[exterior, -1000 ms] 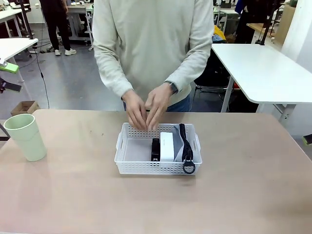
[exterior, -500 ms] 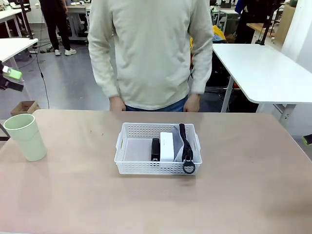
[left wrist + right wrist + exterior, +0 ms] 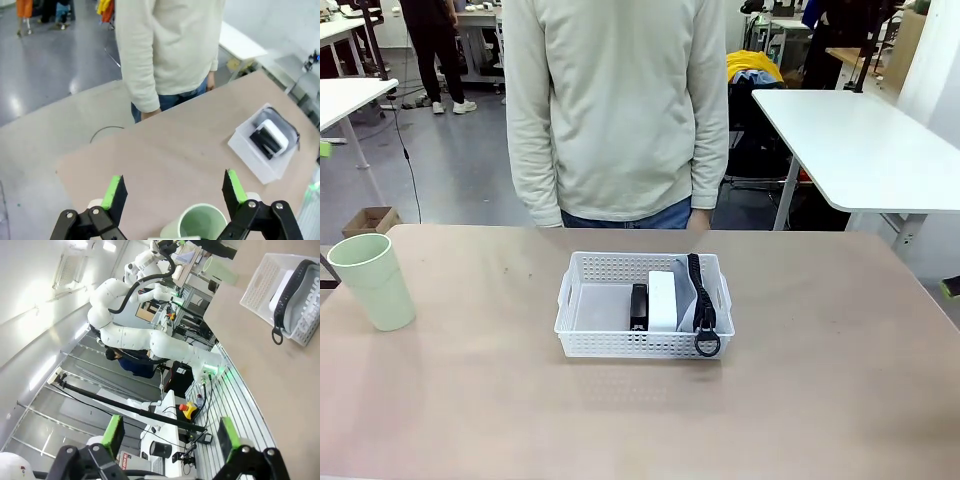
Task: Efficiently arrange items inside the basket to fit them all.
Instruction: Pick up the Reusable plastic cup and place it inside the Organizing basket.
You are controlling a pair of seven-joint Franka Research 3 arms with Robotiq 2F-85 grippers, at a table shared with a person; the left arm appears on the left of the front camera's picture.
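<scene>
At centre frame, the basket (image 3: 620, 345) holds stapler (image 3: 639, 306), white device (image 3: 662, 298) and pouch (image 3: 692, 300) in its right half; the cup (image 3: 375, 282) stands outside, far left; left gripper (image 3: 173, 182) spread above it; right gripper (image 3: 167, 432) spread too; next, likely: cup into the bare left half.

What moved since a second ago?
The person pulled both hands back from the basket's far edge and dropped them to their sides. The basket, with the stapler, white box and pouch inside, and the cup stayed put.
</scene>
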